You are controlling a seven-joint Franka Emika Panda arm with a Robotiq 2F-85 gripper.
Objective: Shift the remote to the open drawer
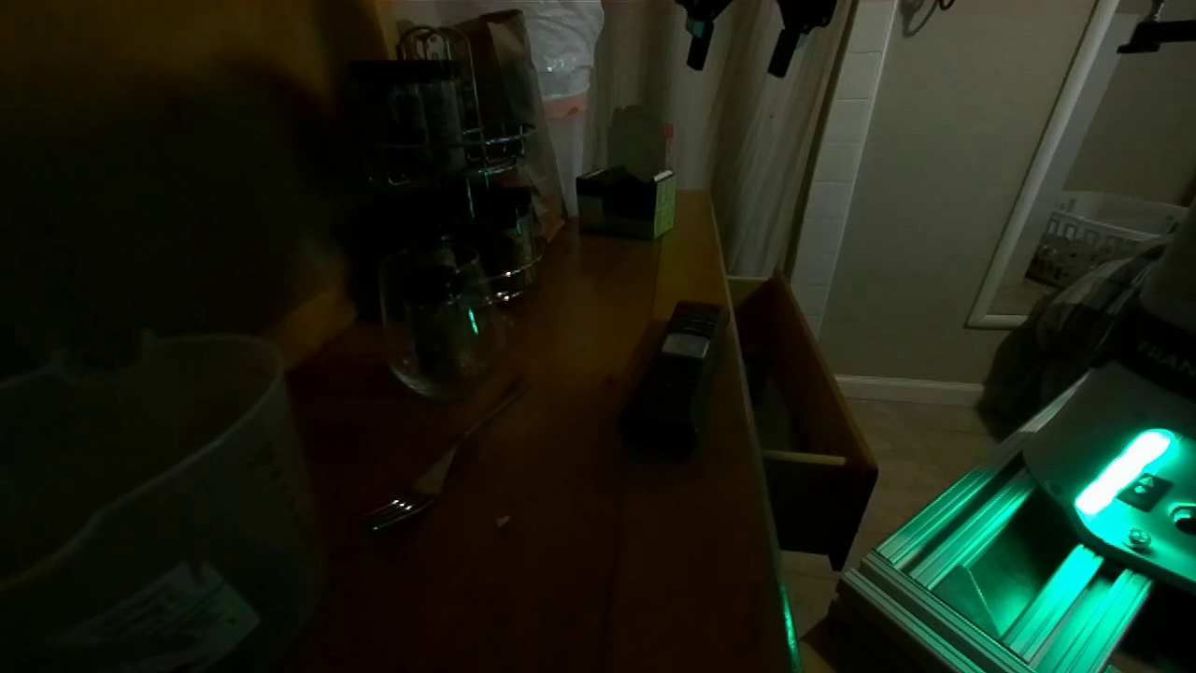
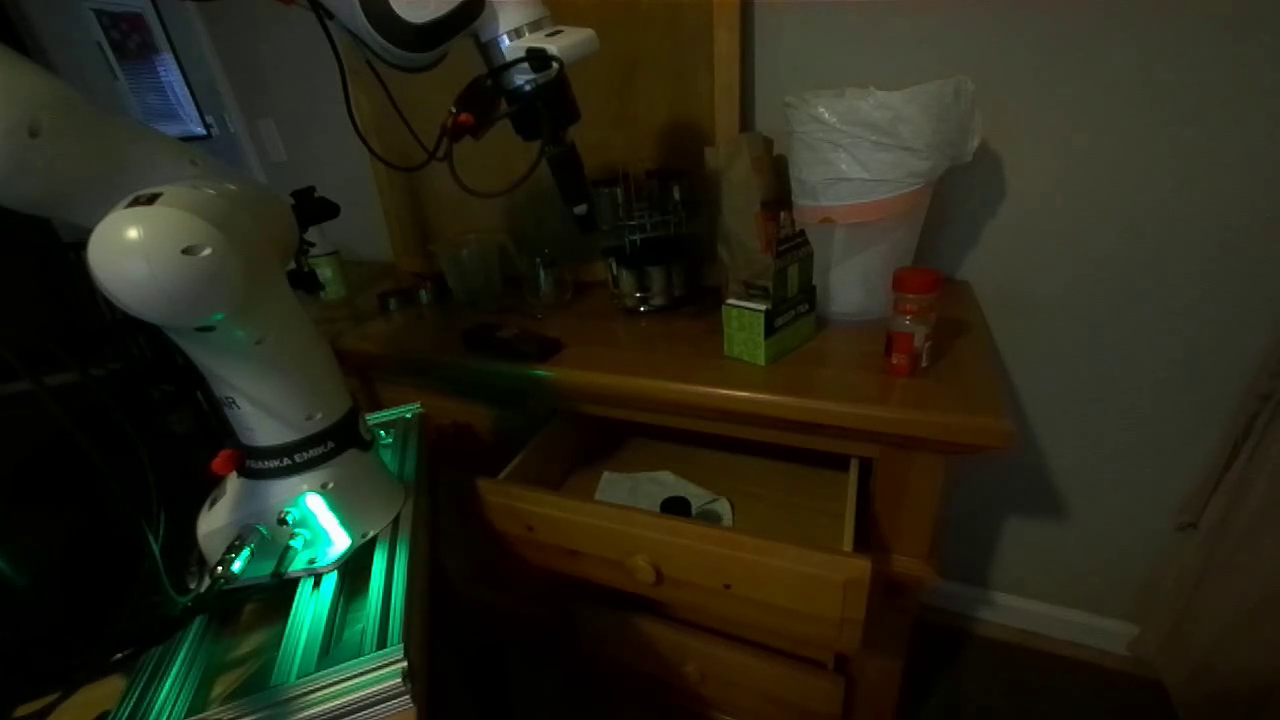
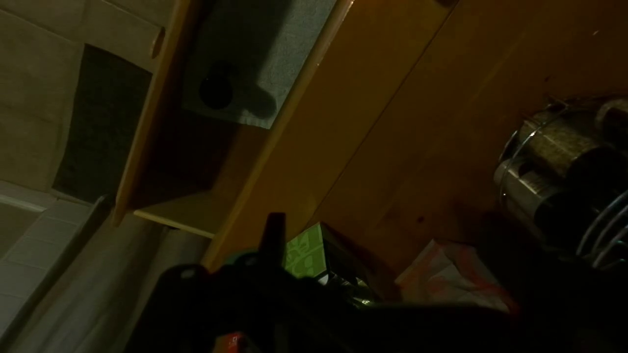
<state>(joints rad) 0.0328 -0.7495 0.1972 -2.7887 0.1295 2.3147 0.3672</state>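
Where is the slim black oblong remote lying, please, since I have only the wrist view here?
Observer: In an exterior view, the remote lies on the reddish-brown wooden tabletop, near the edge by the open wooden drawer.
Operator: Thank you; is any cutlery there?
Observer: Yes, a shiny metal fork lies apart from the remote, on the side away from the drawer.
Operator: And the black two-fingered gripper?
Observer: In an exterior view, it hangs open, holding nothing.

Home: wooden dresser, spice rack, curtain, laundry basket
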